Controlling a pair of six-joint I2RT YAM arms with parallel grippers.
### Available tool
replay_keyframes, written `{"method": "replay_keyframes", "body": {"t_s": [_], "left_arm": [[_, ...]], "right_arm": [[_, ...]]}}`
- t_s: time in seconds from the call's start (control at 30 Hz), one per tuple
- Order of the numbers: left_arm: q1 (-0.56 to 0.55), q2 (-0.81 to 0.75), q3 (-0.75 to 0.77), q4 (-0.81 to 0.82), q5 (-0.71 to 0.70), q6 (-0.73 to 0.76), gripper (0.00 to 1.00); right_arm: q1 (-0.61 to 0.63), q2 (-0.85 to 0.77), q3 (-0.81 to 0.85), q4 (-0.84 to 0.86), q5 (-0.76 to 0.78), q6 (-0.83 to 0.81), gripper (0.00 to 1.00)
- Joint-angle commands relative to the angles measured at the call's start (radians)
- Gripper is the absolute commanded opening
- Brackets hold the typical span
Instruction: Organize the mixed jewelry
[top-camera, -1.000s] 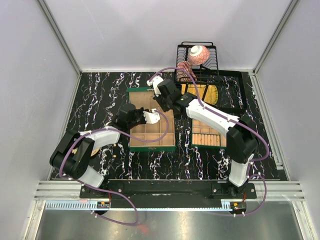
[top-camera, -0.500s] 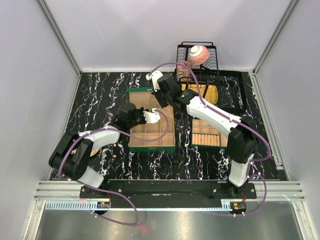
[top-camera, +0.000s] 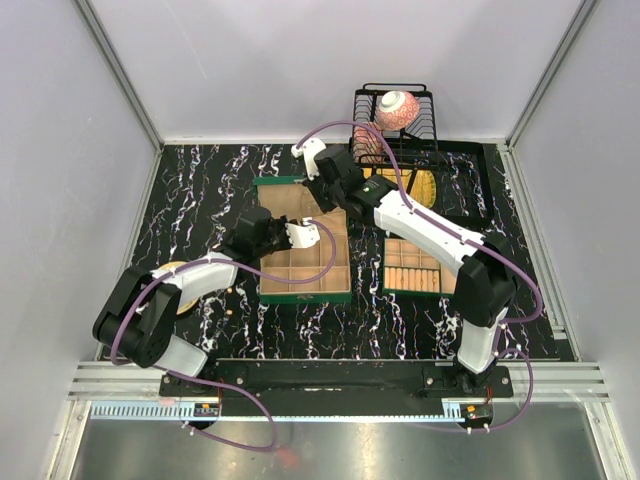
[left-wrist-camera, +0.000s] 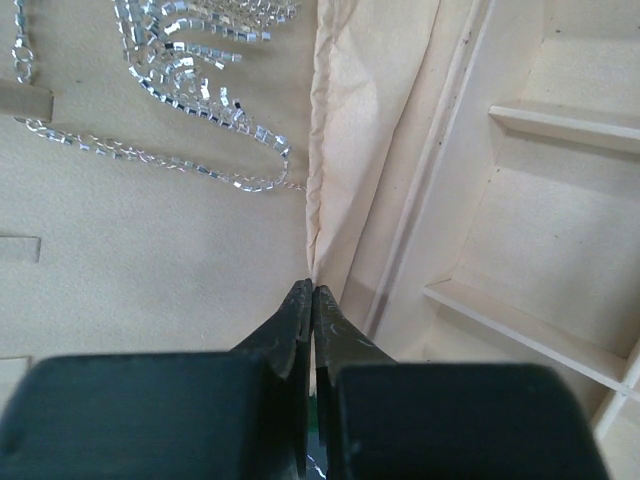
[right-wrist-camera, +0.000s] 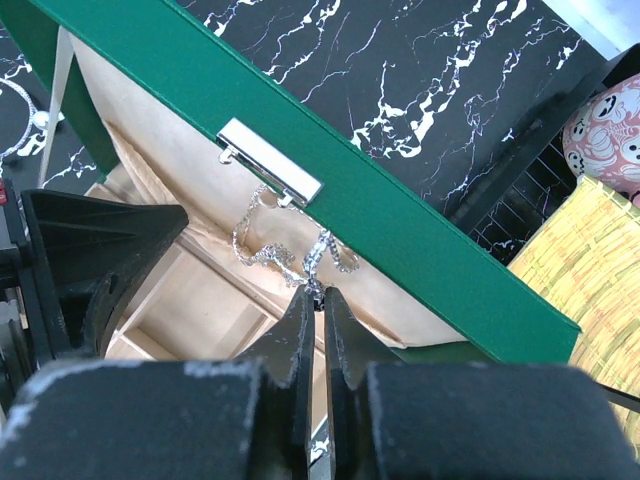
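Pinching shut, the right gripper (right-wrist-camera: 320, 296) has its jaws closed on what looks like a silvery chain (right-wrist-camera: 318, 262), mid-frame in the right wrist view, just under the clasp (right-wrist-camera: 270, 176) of the green box (right-wrist-camera: 400, 235). The left gripper (left-wrist-camera: 313, 292) has its jaws shut too, with the gathered edge of the lid's lining pocket pinched between the tips. More chains (left-wrist-camera: 190, 70) lie on the lining, upper left. The compartments (left-wrist-camera: 540, 250) at right look empty. It's probably the sorting step. Next move needs that chain tucked into the lid's lining pocket without snagging.
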Motion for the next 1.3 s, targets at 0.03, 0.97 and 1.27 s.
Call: {"method": "replay_keyframes", "body": {"t_s": [0.03,0.97,1.27], "left_arm": [[-0.014,-0.043,0.031,0.004,0.047,-0.013,0.00],[-0.012,-0.046,0.057,-0.011,0.049,-0.010,0.00],[-0.012,-0.047,0.057,-0.011,0.050,-0.010,0.00]], "right_arm": [[0.011,0.016,0.040,0.034,0.005,0.000,0.00],[0.030,0.010,-0.134,0.169,0.089,-0.050,0.03],[0.030,0.005,-0.125,0.172,0.117,-0.050,0.13]]}}
